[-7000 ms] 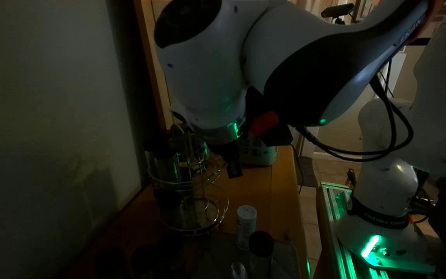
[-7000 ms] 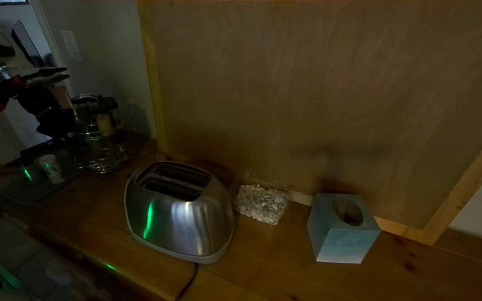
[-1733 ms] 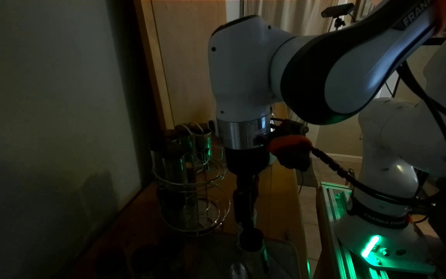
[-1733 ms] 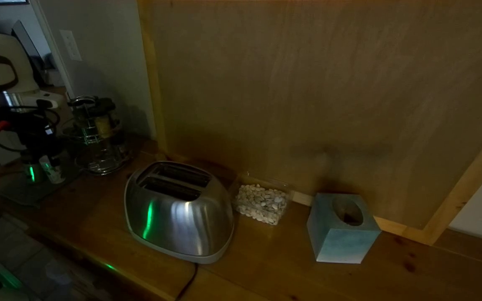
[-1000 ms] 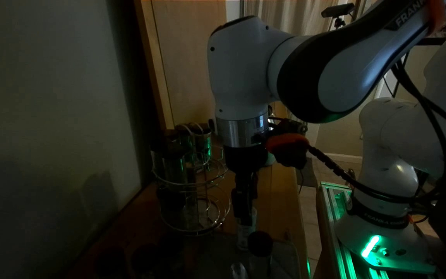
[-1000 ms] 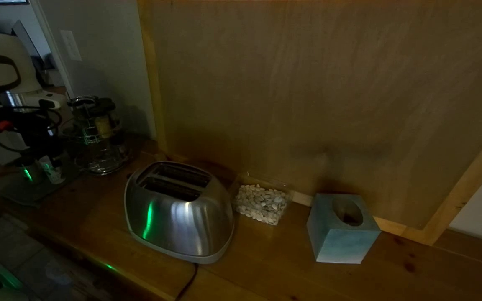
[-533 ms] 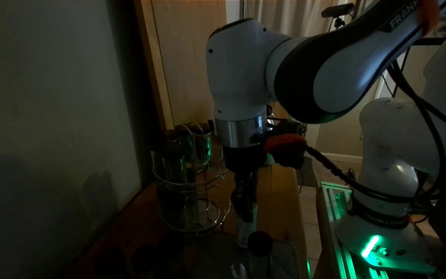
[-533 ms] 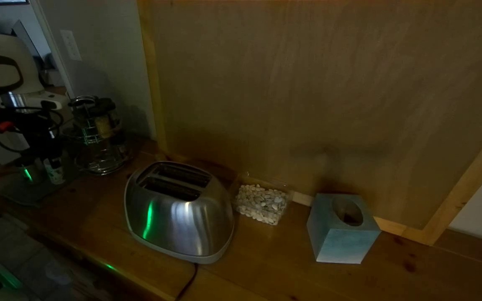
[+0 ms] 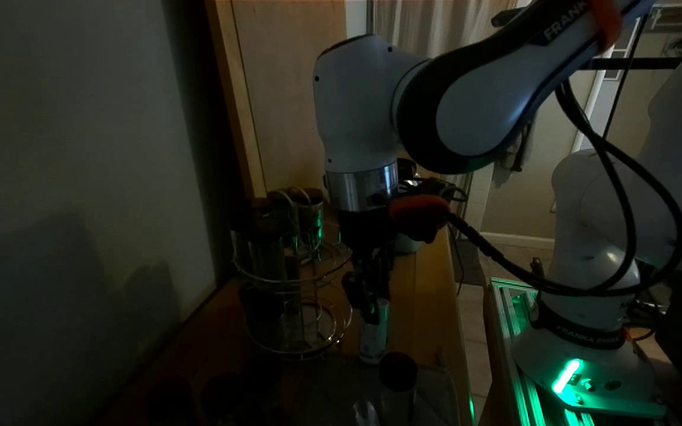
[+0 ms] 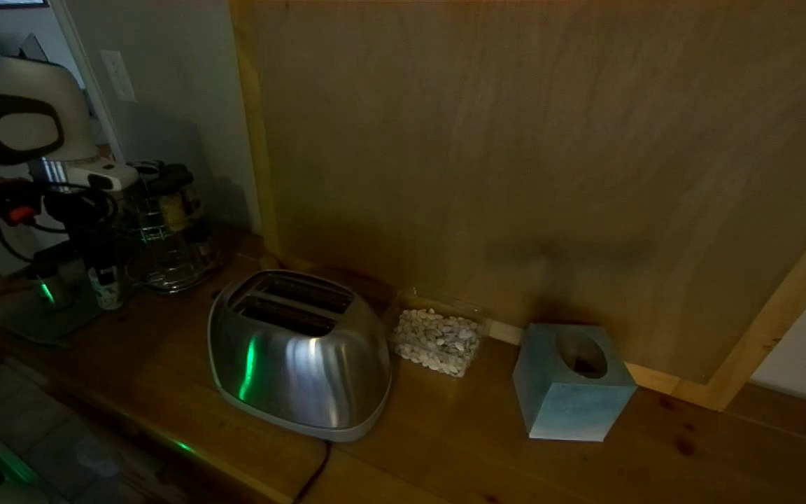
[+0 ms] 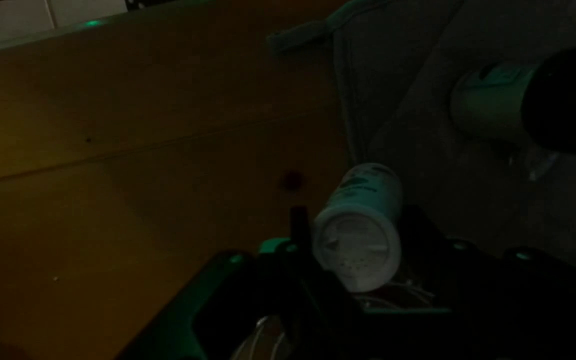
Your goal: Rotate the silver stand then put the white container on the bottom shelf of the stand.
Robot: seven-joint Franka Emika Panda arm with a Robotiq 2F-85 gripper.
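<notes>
The white container stands between the dark fingers of my gripper, which is shut on its upper part. In the wrist view its pale lid faces the camera and both fingers press its sides. Whether its base touches the counter I cannot tell. Close beside it, the silver stand shows in both exterior views, with tall jars on its upper tier. Dark jars also stand on the wall side of its bottom shelf. Under my gripper, a few wires of the stand show in the wrist view.
A dark-lidded jar stands on a grey mat near the container. Behind the stand rises a wall. Farther along the counter are a toaster, a clear box of pebbles and a blue tissue box.
My gripper has closed on the white container. Both have shifted away from the dark-lidded jar, along the counter toward the toaster end. Over the last second the stand has not moved.
</notes>
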